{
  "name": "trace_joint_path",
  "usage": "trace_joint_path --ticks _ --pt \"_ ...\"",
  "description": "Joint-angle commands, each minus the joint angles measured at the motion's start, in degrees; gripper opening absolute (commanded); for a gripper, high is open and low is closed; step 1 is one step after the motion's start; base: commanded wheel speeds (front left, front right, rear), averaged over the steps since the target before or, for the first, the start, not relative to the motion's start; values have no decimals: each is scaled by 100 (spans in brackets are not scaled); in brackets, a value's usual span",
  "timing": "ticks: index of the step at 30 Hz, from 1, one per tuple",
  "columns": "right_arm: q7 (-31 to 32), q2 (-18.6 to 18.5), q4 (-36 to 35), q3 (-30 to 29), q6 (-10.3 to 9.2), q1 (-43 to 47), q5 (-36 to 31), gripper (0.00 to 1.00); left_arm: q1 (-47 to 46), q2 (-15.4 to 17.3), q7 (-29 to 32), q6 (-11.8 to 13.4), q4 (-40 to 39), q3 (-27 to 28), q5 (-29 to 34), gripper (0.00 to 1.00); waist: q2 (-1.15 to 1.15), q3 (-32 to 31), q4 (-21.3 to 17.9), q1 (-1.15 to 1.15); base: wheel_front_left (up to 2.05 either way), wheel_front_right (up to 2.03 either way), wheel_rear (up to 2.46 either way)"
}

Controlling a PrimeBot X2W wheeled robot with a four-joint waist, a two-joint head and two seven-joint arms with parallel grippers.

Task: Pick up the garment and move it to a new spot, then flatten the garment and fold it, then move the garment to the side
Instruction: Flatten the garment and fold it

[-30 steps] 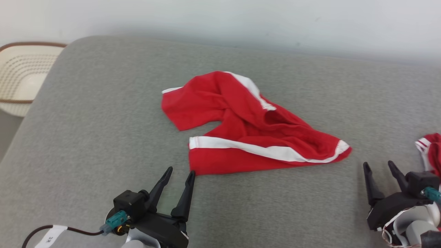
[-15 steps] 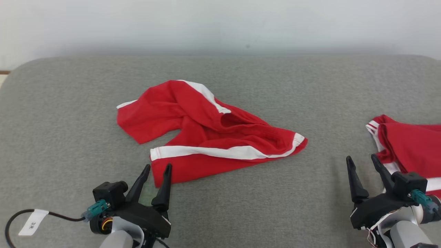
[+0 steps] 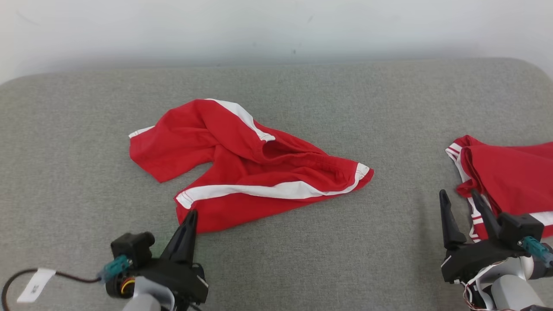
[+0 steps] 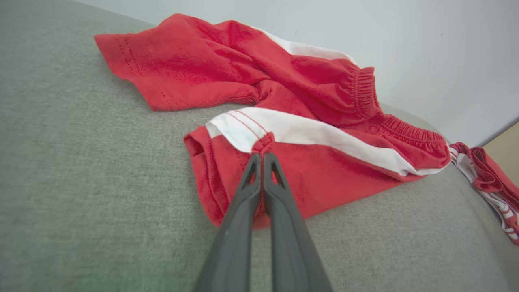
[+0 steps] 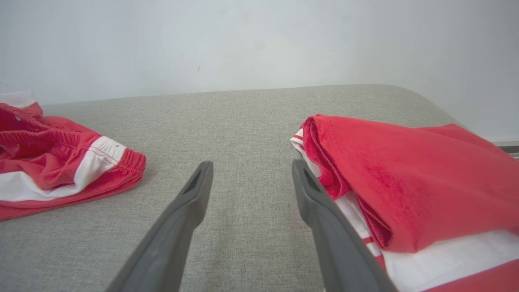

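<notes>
Head view: the garment (image 3: pixel 259 172), a pair of red shorts with white side stripes, is lying crumpled near the middle of the grey counter (image 3: pixel 86 108). Its long axis is running from a leg hem at the lower left to the waistband (image 3: pixel 341 172) at the right. The left claw (image 3: pixel 191 212) is sitting at that near hem with its fingers drawn together, so the bulk of the cloth is lying ahead and to its right. The right claw (image 3: pixel 459 193) is standing wide and holding nothing, well apart from the garment and just beside a second red garment (image 3: pixel 510 172). Left wrist view: the left claw (image 4: pixel 262 154) is pinching a small pucker of hem beside the white stripe (image 4: pixel 324 134). Right wrist view: the right claw (image 5: pixel 252 164) is pointing at bare counter between the garment (image 5: pixel 61 162) and the second red garment (image 5: pixel 405 170). Judged from this, the left arm is the nearer one and is positioned for the lift, and the shorts are likely to stay lying on the counter for now.
</notes>
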Motion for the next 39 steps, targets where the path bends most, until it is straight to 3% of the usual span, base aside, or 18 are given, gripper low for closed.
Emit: trace_joint_path --ticks 1,14,15,17,18,23,33,39 --pt "-1 37 -5 -15 -7 88 24 100 204 9 -5 -30 -77 61 61 0 0 -65 54 0 0 0 0" --pt "0 270 115 152 -7 312 157 100 1355 38 -5 -36 -389 281 625 2 0 -662 259 0 0 0 0" --pt "0 264 109 237 -7 308 163 100 1420 47 -5 -37 -376 324 657 22 0 -682 265 0 0 0 0" --pt "-1 234 83 429 -7 266 222 100 1525 42 -5 -37 -387 384 721 94 0 -702 303 0 0 0 0" --pt "-1 221 61 538 -7 223 261 100 1567 44 -5 -37 -394 411 742 100 0 -693 333 0 0 0 0" --pt "0 112 57 1040 -7 -25 387 100 1629 22 -5 -38 -473 387 787 100 0 -603 549 0 0 0 0" --pt "348 -360 797 3327 -7 -1373 1220 100 1457 9 -5 -37 -809 30 476 100 0 -307 1307 0 0 0 0" --pt "784 -670 1377 4244 -7 -1975 1791 100 1477 7 -5 28 -869 -148 301 100 0 -231 1749 0 0 0 0"
